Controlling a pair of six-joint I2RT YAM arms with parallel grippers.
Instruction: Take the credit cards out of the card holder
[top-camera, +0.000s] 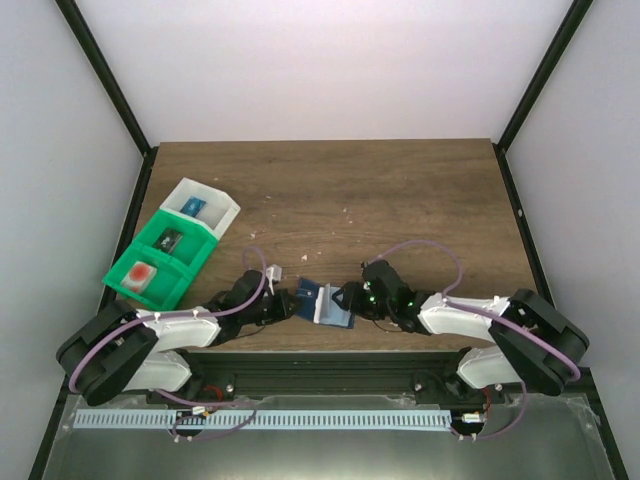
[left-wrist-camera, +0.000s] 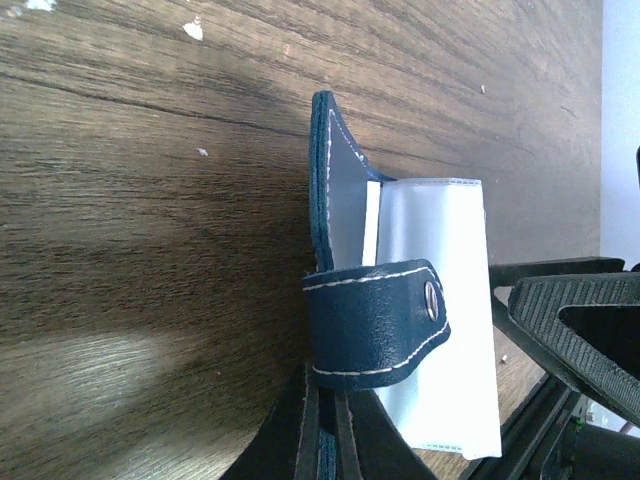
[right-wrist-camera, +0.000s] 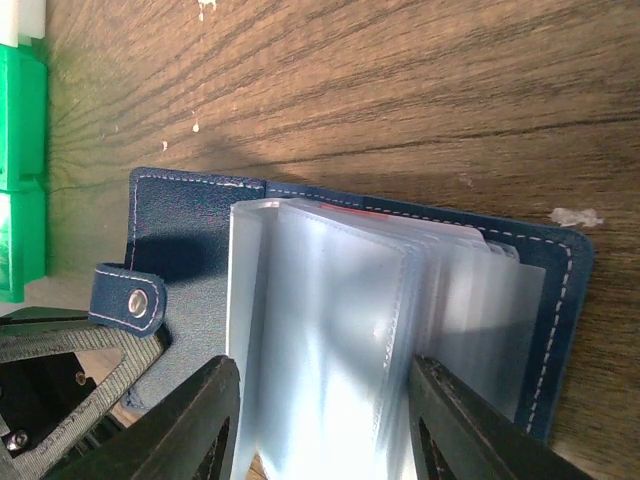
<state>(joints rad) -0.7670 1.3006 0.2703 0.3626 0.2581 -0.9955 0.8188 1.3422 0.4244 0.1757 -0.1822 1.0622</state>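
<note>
The dark blue card holder (top-camera: 325, 302) lies open on the wooden table between both arms, its clear plastic sleeves (right-wrist-camera: 330, 320) fanned upward. A red-orange sliver of a credit card (right-wrist-camera: 372, 213) shows at the sleeves' far edge; the rest is hidden behind frosted plastic. My left gripper (left-wrist-camera: 327, 400) is shut on the holder's cover edge (left-wrist-camera: 330, 200), just below the snap strap (left-wrist-camera: 375, 320). My right gripper (right-wrist-camera: 322, 375) is open, its fingers (right-wrist-camera: 215, 400) straddling the front sleeves. In the overhead view, the left gripper (top-camera: 285, 305) and right gripper (top-camera: 350, 298) meet at the holder.
A green bin (top-camera: 125, 285) and a white bin (top-camera: 222, 205) sit at the left. The green bin's near compartment holds a pale card with a red blotch (top-camera: 140, 275). Small white crumbs dot the wood. The table's near edge runs just in front of the holder.
</note>
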